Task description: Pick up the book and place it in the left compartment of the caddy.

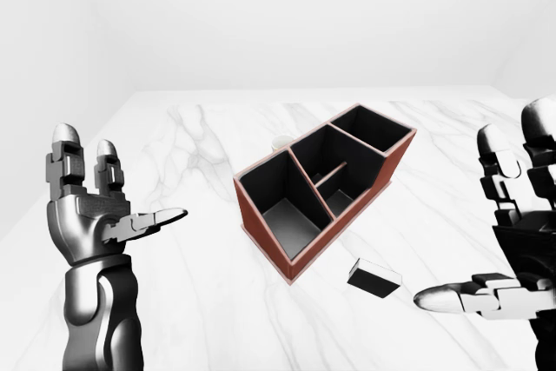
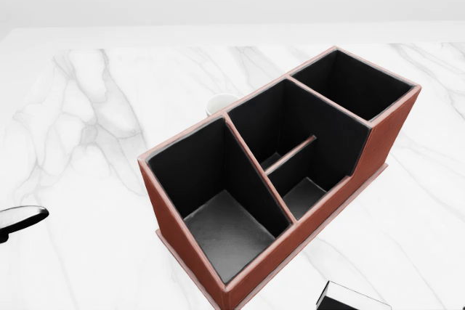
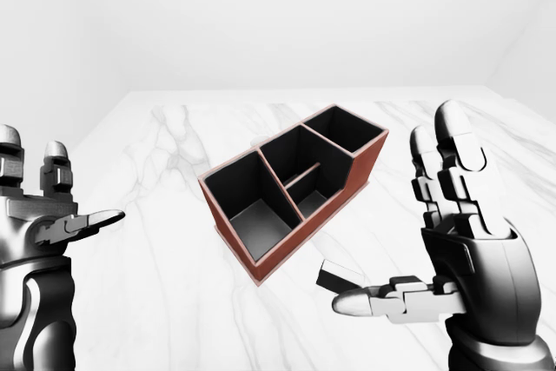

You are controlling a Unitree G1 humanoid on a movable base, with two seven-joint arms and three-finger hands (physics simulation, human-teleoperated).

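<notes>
We can read no text, label, brand, number or sign anywhere in these views. The caddy [image 2: 290, 179] shows plain brown walls and a black lining, and the book [image 1: 375, 277], just beside our right hand [image 3: 452, 249], shows only a dark cover and a white edge, with no lettering we can make out. Our left hand [image 1: 91, 215] bears no markings either.

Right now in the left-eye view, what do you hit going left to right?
left hand → caddy → book → right hand. Both hands are open and hold nothing; the book lies on the marble table just right of the caddy's lower corner.
</notes>
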